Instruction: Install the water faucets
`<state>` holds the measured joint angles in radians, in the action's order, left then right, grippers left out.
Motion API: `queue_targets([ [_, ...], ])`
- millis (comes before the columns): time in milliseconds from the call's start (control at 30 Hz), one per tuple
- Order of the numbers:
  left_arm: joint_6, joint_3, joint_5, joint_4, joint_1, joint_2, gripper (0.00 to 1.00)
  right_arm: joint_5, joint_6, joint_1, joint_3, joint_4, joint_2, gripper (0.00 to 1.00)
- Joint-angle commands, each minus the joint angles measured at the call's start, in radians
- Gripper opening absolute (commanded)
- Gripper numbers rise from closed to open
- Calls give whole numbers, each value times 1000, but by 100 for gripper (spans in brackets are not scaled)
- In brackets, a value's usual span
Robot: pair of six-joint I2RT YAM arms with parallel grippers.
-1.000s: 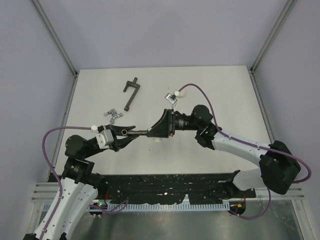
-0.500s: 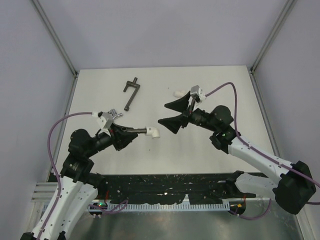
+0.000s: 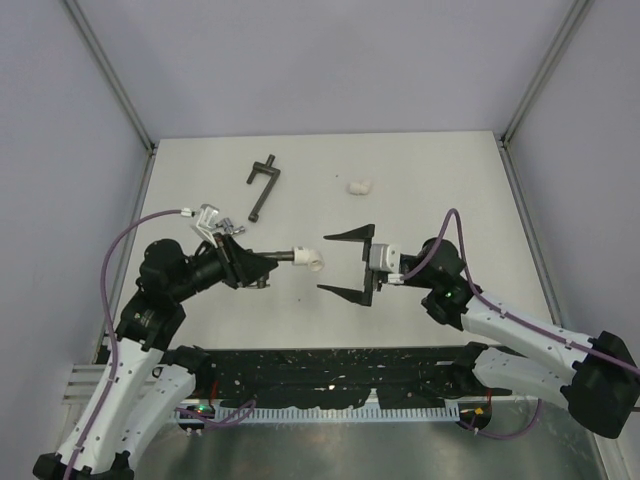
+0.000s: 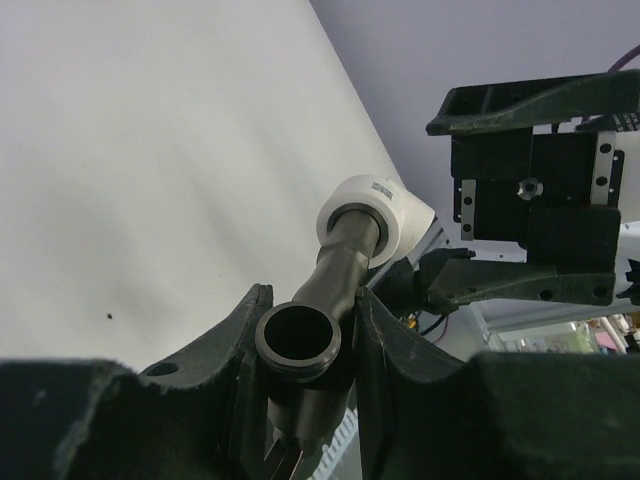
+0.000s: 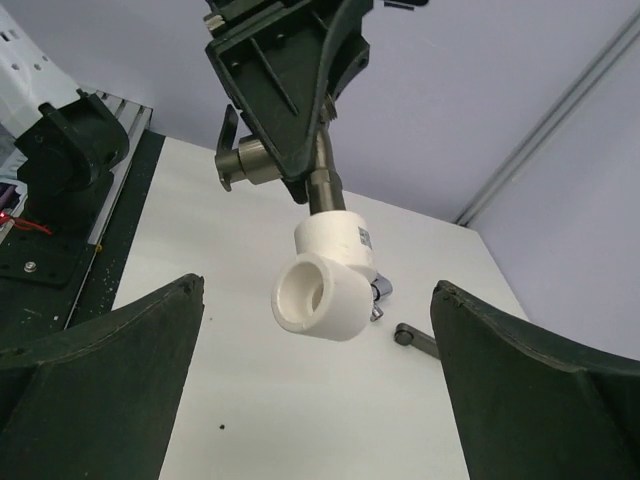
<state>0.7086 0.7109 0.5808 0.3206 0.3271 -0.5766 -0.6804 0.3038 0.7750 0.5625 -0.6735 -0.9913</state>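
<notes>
on the white table [image 3: 430, 170], near its middle, the two arms face each other with their grippers close together. the left gripper [image 3: 265, 264] is closed on the dark faucet [image 4: 338, 272]. in the left wrist view its two fingers [image 4: 232, 330] press on both sides of the grey-bronze body, and the open round end of the faucet points toward the camera. the faucet is held above the table, almost level, and its thin end goes into a white elbow fitting [image 5: 325, 270]. the elbow sits on the tip of the faucet, and its free opening faces the right arm.

the right gripper [image 3: 323, 264] is wide open and holds nothing. its fingertips stand on either side of the elbow, one on the far side and one on the near side, and they do not touch it.

a small shiny piece, which seems to be the silver faucet [image 5: 380, 290], lies on the table behind the elbow in the right wrist view; most of it is hidden. a second white elbow [image 3: 358, 186] lies alone further back on the table. the long dark t-handled bar [image 3: 262, 185] lies at the back left, well apart from both grippers.
</notes>
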Motion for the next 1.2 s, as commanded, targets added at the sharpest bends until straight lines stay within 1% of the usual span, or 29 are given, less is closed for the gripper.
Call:
queue_targets([
  [0,114,65,53,-28,0,-26,0,-19,118,32,62,37,14,96],
  [100,141,65,70,-54,0,-31,0,-16,112,46,80,37,-16,89],
  [300,157,71,109,-72,0,-45,0,-16,104,64,119,23,-76,79],
  [433,166,73,126,-83,0,-46,0,-25,101,72,143,31,-107,75],
  [567,181,73,143,-101,0,-45,0,-22,103,75,157,40,-128,68],
  [700,189,78,159,-120,0,-46,0,-16,87,75,163,51,-141,53],
  [733,183,79,166,-123,0,-51,0,-16,68,75,163,49,-142,46],
  [767,171,82,174,-124,0,-52,0,-19,57,75,169,51,-144,43],
  [800,158,84,182,-129,0,-55,0,-25,25,76,172,49,-144,38],
  [833,137,84,197,-141,0,-57,0,-27,9,75,178,49,-144,35],
  [867,109,85,211,-155,0,-55,0,-27,-41,75,180,43,-148,30],
  [900,74,87,226,-166,0,-52,0,-25,-66,73,186,34,-150,27],
  [933,16,91,244,-175,0,-48,0,-28,-133,70,192,28,-158,15],
  [967,-38,94,251,-178,0,-39,0,-33,-167,67,210,32,-164,11],
  [1000,-101,93,258,-181,0,-28,0,-47,-240,63,218,34,-176,6],
  [1033,-154,88,267,-192,0,-14,0,-63,-276,61,227,25,-182,6],
  [1100,-291,64,316,-231,0,15,0,-83,-456,52,240,-24,-205,6],
  [1133,-341,49,345,-261,0,33,0,-97,-515,37,244,-61,-228,6],
  [1167,-394,30,378,-287,0,46,0,-120,-623,29,257,-83,-239,6],
])
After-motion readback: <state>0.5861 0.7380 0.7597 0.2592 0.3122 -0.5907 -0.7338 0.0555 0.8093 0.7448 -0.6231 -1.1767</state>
